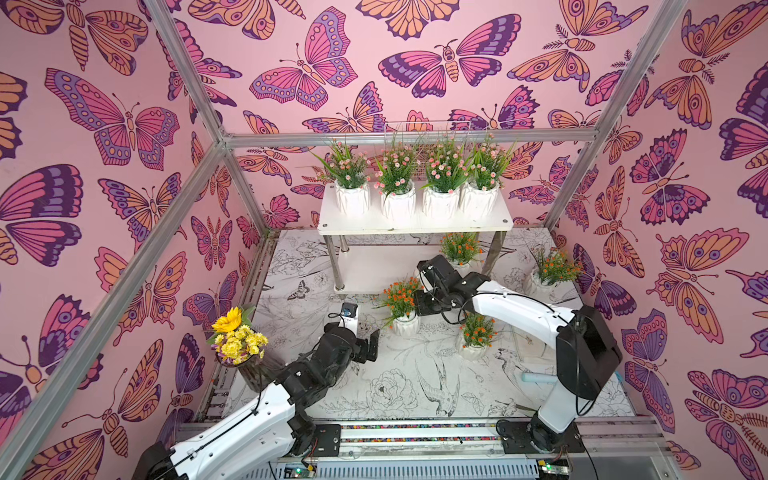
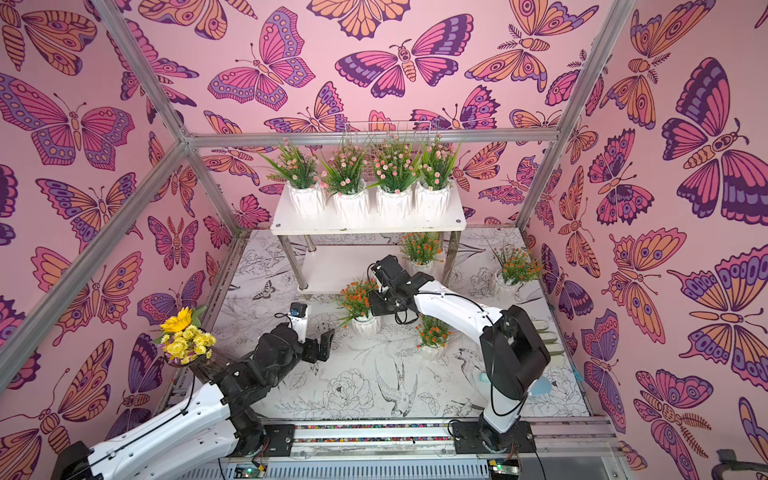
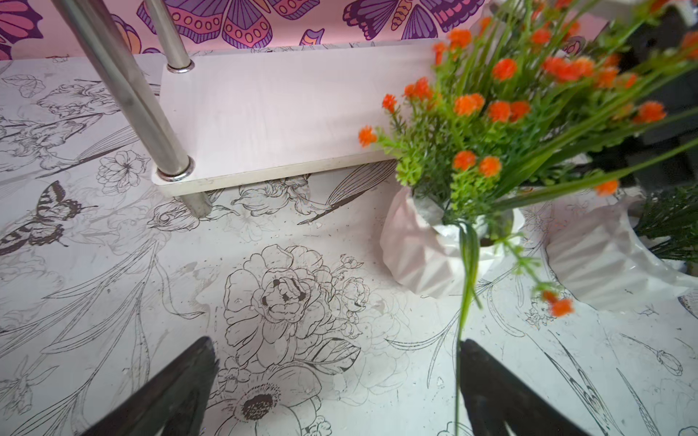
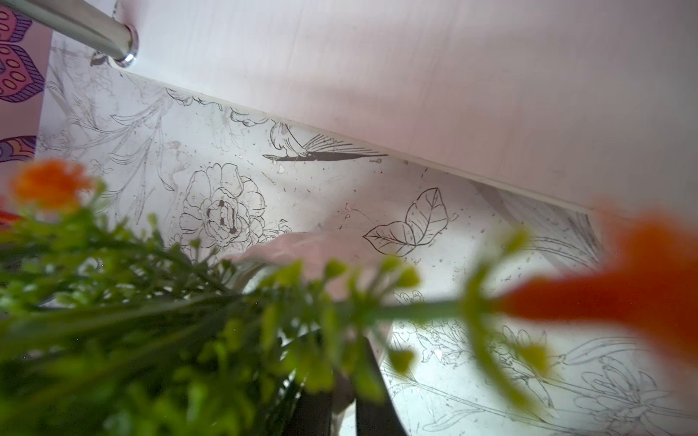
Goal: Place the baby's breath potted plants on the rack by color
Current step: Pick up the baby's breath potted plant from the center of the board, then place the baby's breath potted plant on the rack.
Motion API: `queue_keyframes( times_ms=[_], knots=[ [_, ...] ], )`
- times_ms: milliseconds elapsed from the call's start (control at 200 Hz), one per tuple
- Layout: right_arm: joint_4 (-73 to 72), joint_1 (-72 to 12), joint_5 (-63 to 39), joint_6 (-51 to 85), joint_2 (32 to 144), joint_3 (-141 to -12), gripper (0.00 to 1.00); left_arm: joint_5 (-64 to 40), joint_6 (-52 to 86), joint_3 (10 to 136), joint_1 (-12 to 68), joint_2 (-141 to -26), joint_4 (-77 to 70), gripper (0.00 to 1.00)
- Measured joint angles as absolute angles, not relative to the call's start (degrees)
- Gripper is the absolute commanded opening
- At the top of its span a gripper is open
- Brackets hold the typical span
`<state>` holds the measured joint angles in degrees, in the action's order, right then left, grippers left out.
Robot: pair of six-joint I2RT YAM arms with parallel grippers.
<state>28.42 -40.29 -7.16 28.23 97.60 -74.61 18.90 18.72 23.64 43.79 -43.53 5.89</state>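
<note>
Right arm stretches forward, elbow bent. The right gripper has its fingers pinched on the pot rim of an orange plant in front of the rack. The left gripper is low nearby, fingers spread wide, holding nothing. Four pink plants line the top shelf. Of the other three orange plants, one is on the lower shelf and two on the surface. Bouquet at left.

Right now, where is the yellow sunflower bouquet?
In both top views the sunflower bouquet stands at the table's left edge, beside the left arm and near the butterfly wall, far from the rack at the back.
</note>
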Motion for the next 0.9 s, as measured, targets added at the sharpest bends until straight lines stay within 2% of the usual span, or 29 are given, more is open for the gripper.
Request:
queue_keyframes(
  times_ms=[381, 901],
  knots=[
    [30.1, -36.5, -12.6, 26.9, 92.0, -74.5, 0.02, 12.1, 17.2, 14.2, 43.8, -47.3, -9.6, 1.0],
    [28.2, -36.7, -19.1, 28.0, 92.0, -71.4, 0.03, 2.3, 10.9, 16.3, 43.8, -62.9, -29.6, 1.0]
  ],
)
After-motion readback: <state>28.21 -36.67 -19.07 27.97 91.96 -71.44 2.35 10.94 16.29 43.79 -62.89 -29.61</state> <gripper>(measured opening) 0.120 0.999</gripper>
